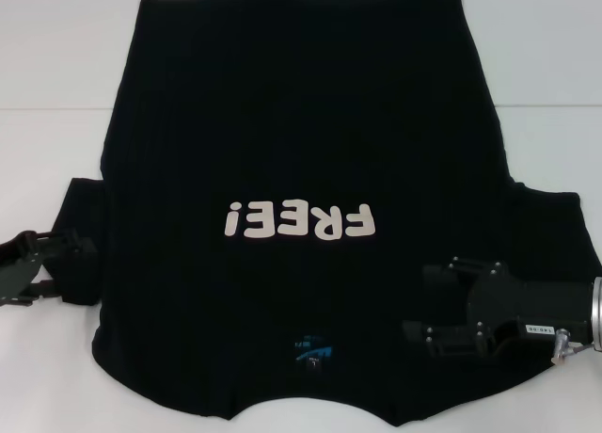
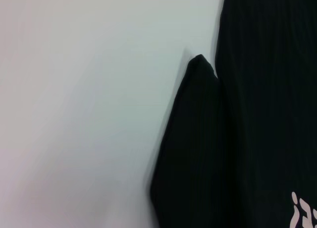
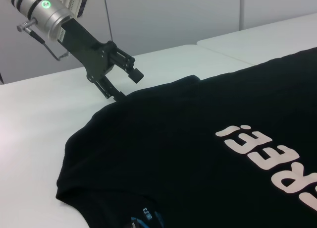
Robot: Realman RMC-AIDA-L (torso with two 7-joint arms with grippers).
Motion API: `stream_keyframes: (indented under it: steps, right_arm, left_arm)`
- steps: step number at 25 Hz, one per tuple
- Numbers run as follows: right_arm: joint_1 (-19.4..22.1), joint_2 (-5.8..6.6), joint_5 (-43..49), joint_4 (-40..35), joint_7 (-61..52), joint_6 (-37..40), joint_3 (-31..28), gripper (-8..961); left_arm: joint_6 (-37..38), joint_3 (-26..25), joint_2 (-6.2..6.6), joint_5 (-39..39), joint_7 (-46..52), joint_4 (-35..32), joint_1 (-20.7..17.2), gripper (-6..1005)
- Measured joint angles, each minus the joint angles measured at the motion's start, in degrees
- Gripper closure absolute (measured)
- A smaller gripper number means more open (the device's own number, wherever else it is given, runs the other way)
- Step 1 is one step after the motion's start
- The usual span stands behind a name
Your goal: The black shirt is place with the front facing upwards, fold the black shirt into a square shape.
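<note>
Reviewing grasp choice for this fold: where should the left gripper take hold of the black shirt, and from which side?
Best bet is the left sleeve of the black shirt, approached from the robot's left. It juts out past the body onto the white table, giving a free edge. The left gripper is already at that edge. The right gripper hangs over the shirt's right side.

Lab, bare white table (image 1: pixel 56 38), plain wall (image 3: pixel 163 15)

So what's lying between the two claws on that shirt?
In the head view, only black shirt cloth: its chest below the white FREE! letters, plus the small blue neck label, between the left gripper and right gripper.
</note>
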State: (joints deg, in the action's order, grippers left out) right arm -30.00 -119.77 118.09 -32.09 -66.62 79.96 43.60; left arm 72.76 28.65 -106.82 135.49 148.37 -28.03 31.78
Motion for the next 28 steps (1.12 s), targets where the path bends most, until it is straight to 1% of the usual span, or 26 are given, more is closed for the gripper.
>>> stream_keyframes:
  steps: [7, 12, 20, 24, 28]
  right_arm:
    - [-0.1, -0.02, 0.0, 0.0, 0.0, -0.1, 0.0, 39]
    - [-0.1, -0.02, 0.0, 0.0, 0.0, -0.1, 0.0, 39]
    - [-0.1, -0.02, 0.0, 0.0, 0.0, -0.1, 0.0, 39]
    - [-0.3, -0.02, 0.0, 0.0, 0.0, -0.1, 0.0, 39]
    - [-0.4, -0.02, 0.0, 0.0, 0.0, -0.1, 0.0, 39]
  left_arm:
    - [-0.8, 0.1, -0.56, -0.1, -0.1, 0.1, 0.9, 115]
    - [-1.8, 0.3, -0.58, 0.3, -0.1, 0.1, 1.2, 120]
    - [-2.5, 0.5, -0.24, 0.4, 0.0, -0.2, 1.1, 129]
    - [-2.5, 1.3, -0.6, 0.4, -0.1, -0.2, 1.5, 134]
    - [-2.5, 1.5, -0.64, 0.5, -0.1, -0.3, 1.7, 139]
